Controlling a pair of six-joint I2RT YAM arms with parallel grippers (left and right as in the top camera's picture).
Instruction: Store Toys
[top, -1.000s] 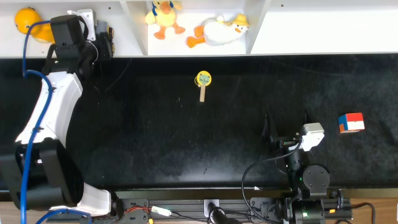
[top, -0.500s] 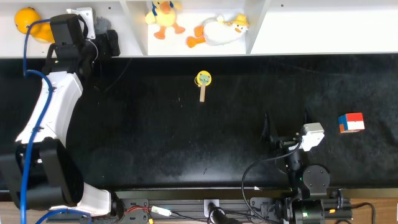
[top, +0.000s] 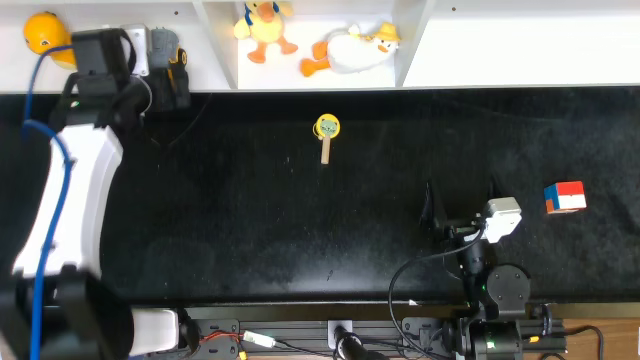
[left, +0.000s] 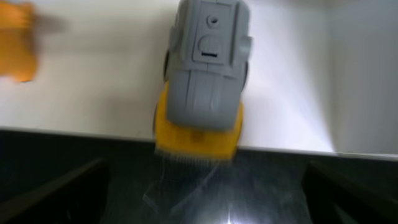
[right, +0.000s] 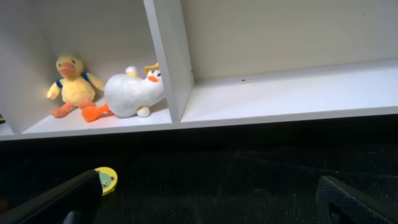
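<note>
The toy truck (left: 204, 81) sits at the front lip of the shelf's (left: 81, 106) left compartment, at about ten o'clock. The left jaws gape wide just before it, holding nothing. The right jaws, at four o'clock well above the tabletop (top: 250, 200), are wide and empty.

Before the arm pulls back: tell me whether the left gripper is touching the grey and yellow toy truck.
Apart. The left wrist view shows the left gripper open wide, with bare mat between each finger and the toy truck at the shelf edge.
</note>
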